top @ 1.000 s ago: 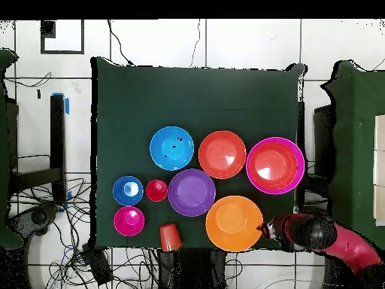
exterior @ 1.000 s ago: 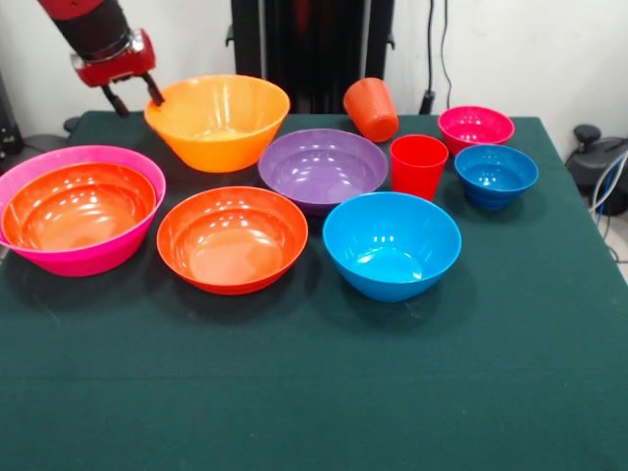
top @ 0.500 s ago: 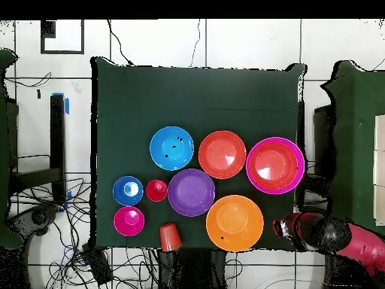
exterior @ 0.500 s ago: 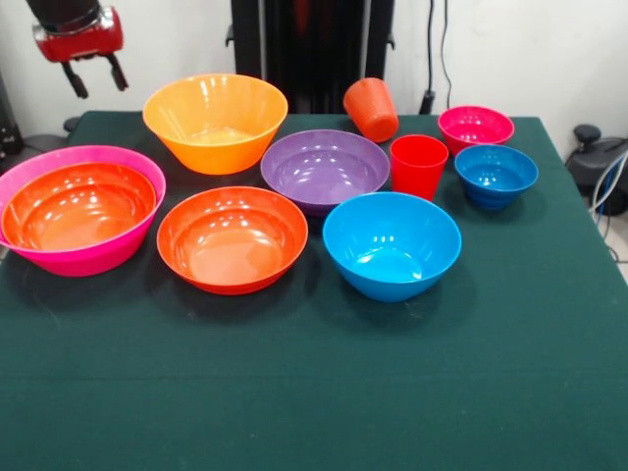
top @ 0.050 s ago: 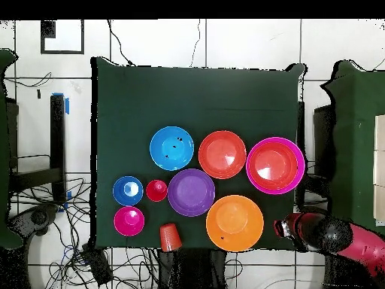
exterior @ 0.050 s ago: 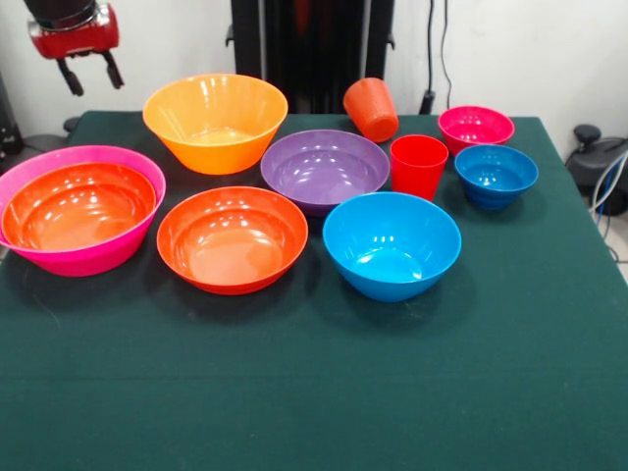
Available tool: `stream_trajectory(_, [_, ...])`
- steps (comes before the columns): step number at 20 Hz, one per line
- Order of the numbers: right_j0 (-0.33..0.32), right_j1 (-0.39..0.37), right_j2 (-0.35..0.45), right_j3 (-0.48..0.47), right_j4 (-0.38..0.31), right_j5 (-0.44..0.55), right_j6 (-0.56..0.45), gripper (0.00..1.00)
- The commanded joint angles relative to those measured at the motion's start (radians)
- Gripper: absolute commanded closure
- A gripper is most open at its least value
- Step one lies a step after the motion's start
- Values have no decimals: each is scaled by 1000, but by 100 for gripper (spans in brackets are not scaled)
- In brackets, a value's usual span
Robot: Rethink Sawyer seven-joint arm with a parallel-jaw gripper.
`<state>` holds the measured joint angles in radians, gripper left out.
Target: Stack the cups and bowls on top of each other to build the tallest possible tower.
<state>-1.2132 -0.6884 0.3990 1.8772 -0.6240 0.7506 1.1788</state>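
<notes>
My gripper point(exterior @ 0.050 s ago: 88, 76) hangs in the air with its two dark fingers point(exterior @ 0.050 s ago: 69, 80) spread apart and nothing between them, just inside the counter's point(exterior @ 0.050 s ago: 314, 392) corner. From above it sits at about 4 o'clock of the spread, just beyond the big yellow-orange bowl point(exterior @ 0.050 s ago: 216, 120).

In the overhead view, with the purple bowl point(top @ 0.050 s ago: 191, 192) as the dial's centre:
- The big yellow-orange bowl lies at 4 o'clock, close to the purple one.
- The big pink bowl point(exterior @ 0.050 s ago: 78, 162) lies at 2 o'clock, with one shallow red-orange bowl point(exterior @ 0.050 s ago: 78, 204) nested inside it.
- The second red-orange bowl point(exterior @ 0.050 s ago: 233, 238) stands alone at 1 o'clock.
- The medium blue bowl point(exterior @ 0.050 s ago: 392, 243) is at 11 o'clock.
- The red cup point(exterior @ 0.050 s ago: 418, 165) stands upright at 9 o'clock, just beside the purple rim.
- The small blue bowl point(exterior @ 0.050 s ago: 496, 175) is farther out at 9 o'clock.
- The small magenta bowl point(exterior @ 0.050 s ago: 475, 127) is at 8 o'clock.
- The orange cup point(exterior @ 0.050 s ago: 371, 108) lies tipped on its side at 7 o'clock, at the counter's edge.
</notes>
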Motion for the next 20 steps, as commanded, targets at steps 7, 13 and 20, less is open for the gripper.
stream_trajectory(7, [11,31,32,44,-47,23,-90,0])
stream_trajectory(13, [-4,79,14,60,-74,-14,-72,0])
stream_trajectory(20, [4,83,15,76,-57,-12,-47,0])
